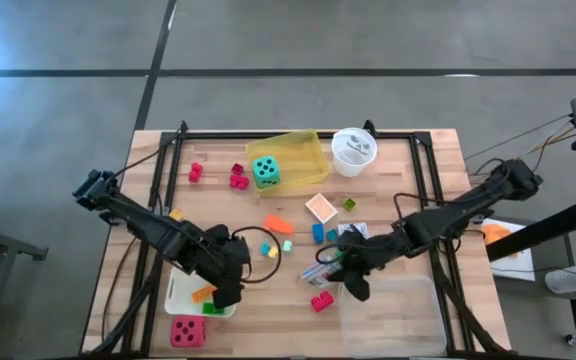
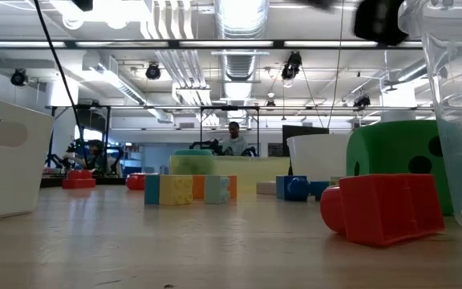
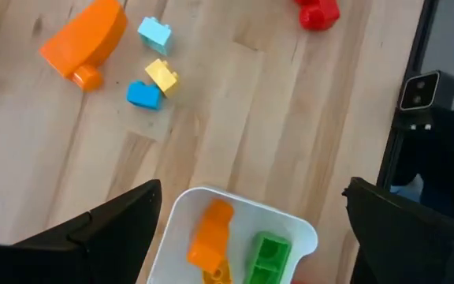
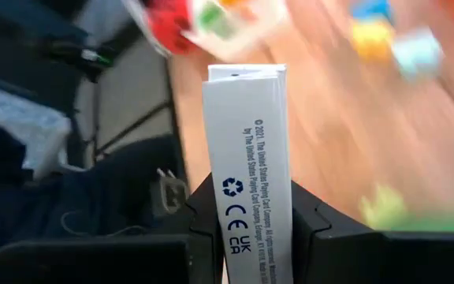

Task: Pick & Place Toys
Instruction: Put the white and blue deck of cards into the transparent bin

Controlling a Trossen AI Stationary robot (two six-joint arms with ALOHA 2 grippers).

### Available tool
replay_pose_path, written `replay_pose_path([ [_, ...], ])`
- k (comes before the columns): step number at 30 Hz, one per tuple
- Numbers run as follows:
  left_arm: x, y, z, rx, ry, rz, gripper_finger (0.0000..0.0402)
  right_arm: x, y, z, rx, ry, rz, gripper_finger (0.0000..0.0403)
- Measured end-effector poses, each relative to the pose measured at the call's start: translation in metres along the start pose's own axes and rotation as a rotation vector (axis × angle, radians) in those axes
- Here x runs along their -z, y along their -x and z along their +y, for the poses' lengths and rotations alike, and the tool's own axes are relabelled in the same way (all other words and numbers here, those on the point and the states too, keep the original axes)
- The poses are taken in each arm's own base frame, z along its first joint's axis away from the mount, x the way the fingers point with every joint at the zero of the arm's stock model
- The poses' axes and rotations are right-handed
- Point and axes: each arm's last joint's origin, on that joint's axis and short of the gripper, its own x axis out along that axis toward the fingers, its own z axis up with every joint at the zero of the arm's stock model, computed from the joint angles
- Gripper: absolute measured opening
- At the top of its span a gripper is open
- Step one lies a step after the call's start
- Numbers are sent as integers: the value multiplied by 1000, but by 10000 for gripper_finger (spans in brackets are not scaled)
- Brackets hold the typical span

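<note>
My left gripper (image 1: 226, 285) (image 3: 252, 193) is open and empty above the white tray (image 1: 180, 297) (image 3: 181, 207), which holds an orange block (image 3: 211, 233) and a green block (image 3: 270, 256). My right gripper (image 1: 353, 275) (image 4: 251, 213) is shut on a white playing-card box (image 4: 247, 142) at the table's near middle. A red block (image 1: 321, 301) lies close by on the table. The teal die (image 1: 265, 172) sits in the yellow tray (image 1: 308, 150). The red die (image 1: 188, 330) rests on the table's near left. The green die (image 2: 399, 160) shows in the low view behind a red block (image 2: 383, 209). My right gripper pinches the card box between its two fingers, one on each broad face, at the box's near end (image 4: 247, 237). A narrow printed side faces the wrist camera. The box sticks straight out ahead of the fingers. It is clear of the table.
A clear tray (image 1: 393, 315) stands at the near right beside my right gripper. A round white cup (image 1: 353, 150) is at the far middle. An orange block (image 1: 278, 222), blue blocks (image 1: 318, 232), small blocks (image 1: 288, 245), red blocks (image 1: 238, 178) and a card (image 1: 320, 207) lie mid-table.
</note>
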Motion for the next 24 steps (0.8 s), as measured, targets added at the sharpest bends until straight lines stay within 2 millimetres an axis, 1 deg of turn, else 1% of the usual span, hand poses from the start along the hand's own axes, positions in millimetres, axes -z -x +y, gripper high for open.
replay_pose_path([
  [2,3,0,-2,-14,-23,-16,385,6,8,-1,34,-73,29,60],
  [5,9,3,-8,-77,-170,-86,385,15,22,3,49,-146,35,60],
  [6,11,4,-10,-113,-193,-126,385,17,27,6,41,-156,22,60],
  [8,14,7,-12,-175,-185,-209,385,22,36,11,20,-163,-6,60],
  [10,17,12,-13,-202,-169,-265,385,26,47,17,-2,-171,-40,60],
  [13,19,14,-16,-191,-170,-285,385,34,59,20,-7,-200,-47,60],
  [18,26,5,-23,-141,-175,-325,385,54,70,20,46,-326,26,60],
  [21,30,-1,-18,-112,-158,-365,385,66,70,20,79,-388,67,60],
  [24,37,-3,-9,-62,-130,-412,385,76,69,22,96,-412,97,60],
])
